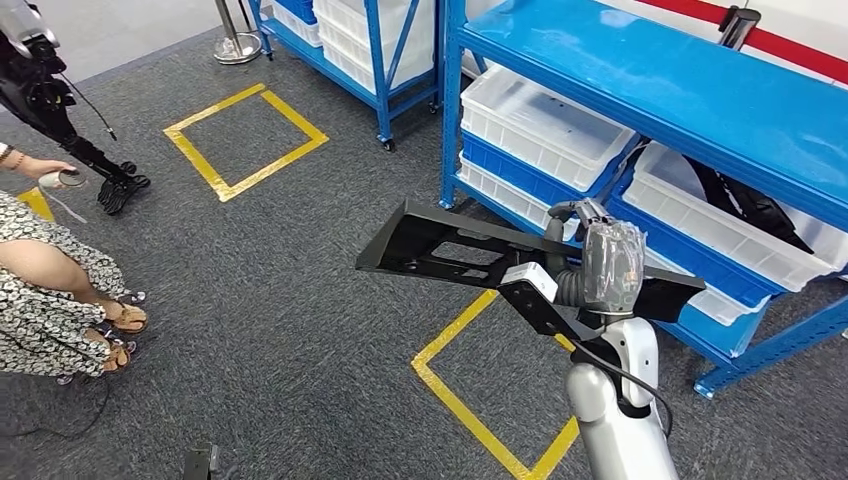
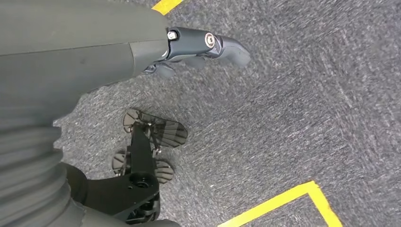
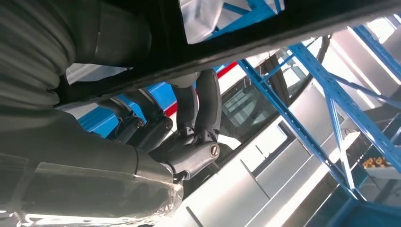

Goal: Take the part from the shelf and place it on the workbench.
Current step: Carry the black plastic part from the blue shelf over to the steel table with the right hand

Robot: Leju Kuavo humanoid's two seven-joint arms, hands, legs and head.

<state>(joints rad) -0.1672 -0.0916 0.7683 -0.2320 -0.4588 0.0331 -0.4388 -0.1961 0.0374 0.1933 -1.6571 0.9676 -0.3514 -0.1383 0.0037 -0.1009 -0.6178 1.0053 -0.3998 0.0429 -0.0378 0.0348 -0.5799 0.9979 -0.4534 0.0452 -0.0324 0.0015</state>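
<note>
Shelving (image 1: 640, 70) in blue steel fills the head view from twelve to three o'clock, its lower levels carrying white bins (image 1: 540, 125), one of which at three o'clock holds dark parts. Grey carpet (image 1: 280, 300) covers the floor, marked with yellow tape squares (image 1: 245, 140) at ten and at six o'clock. A person (image 1: 50, 290) in patterned clothing and sandals stands at nine o'clock, a small object in the hand.

The part (image 1: 450, 250), a long flat black bracket with cut-outs, is held in the air above the carpet at the picture's centre, in front of the shelf and clear of it. Its long axis runs from ten o'clock to four o'clock; the wider, angled end points toward ten o'clock, away from the shelf, and the narrower end reaches toward the blue lower rail at four o'clock.

The right hand (image 1: 600, 262), wrapped in clear film, grips the part nearer the four o'clock end. In the right wrist view the dark fingers (image 3: 203, 109) curl up around the part's black edge (image 3: 265, 40), which crosses above them, so the part lies across the hand, clamped within the fingers.

The left hand (image 2: 198, 47) hangs over the carpet, fingers extended and apart, holding nothing.
</note>
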